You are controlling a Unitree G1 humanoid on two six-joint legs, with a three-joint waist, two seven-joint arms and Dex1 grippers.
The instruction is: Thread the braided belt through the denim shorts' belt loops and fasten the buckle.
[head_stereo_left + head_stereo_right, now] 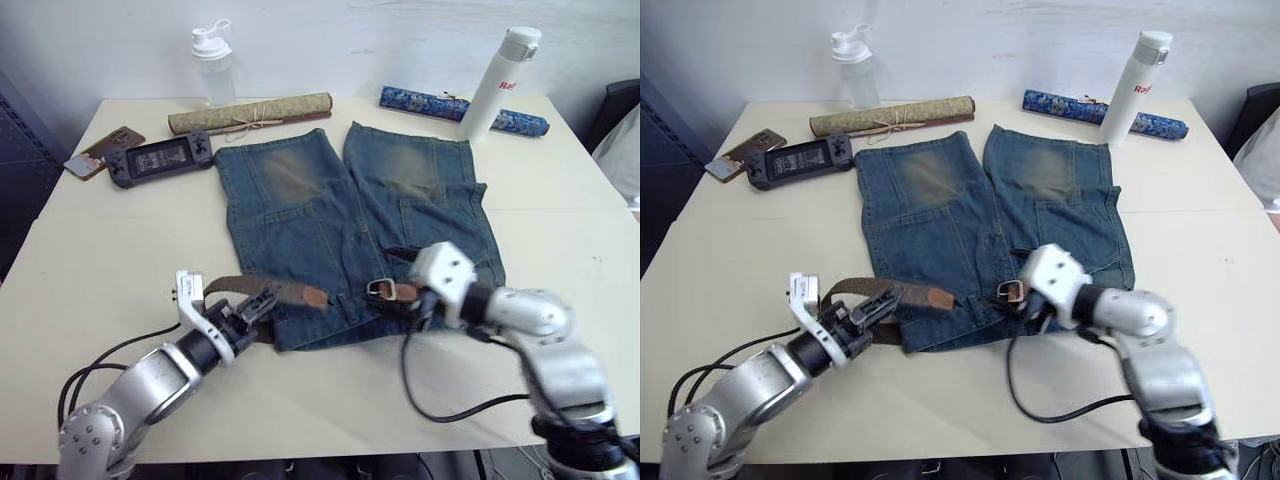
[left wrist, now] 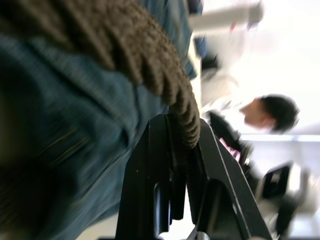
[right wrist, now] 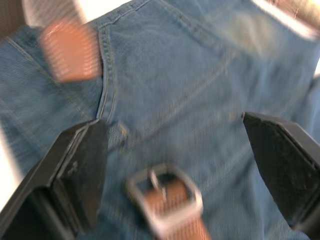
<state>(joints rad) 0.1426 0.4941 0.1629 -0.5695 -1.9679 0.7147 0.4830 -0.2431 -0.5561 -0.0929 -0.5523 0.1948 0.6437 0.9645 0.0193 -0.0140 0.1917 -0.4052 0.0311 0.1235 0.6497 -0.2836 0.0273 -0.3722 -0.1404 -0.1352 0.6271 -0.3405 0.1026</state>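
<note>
my left gripper (image 1: 256, 306) has its jaws clamped on the belt (image 1: 262, 290), lifted over the shorts' (image 1: 330, 215) waistband. right gripper (image 3: 175, 165), jaws apart, hovers over the buckle (image 3: 165, 192). risk: pulling could drag the shorts along the bench (image 1: 90, 250), or the belt slips free.

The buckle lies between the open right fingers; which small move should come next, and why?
Probably lower the right gripper and close it on the buckle. Its fingers stand wide open on either side of it, while the left gripper is shut on the braided belt, whose tan tip lies apart from the buckle on the denim shorts.
</note>
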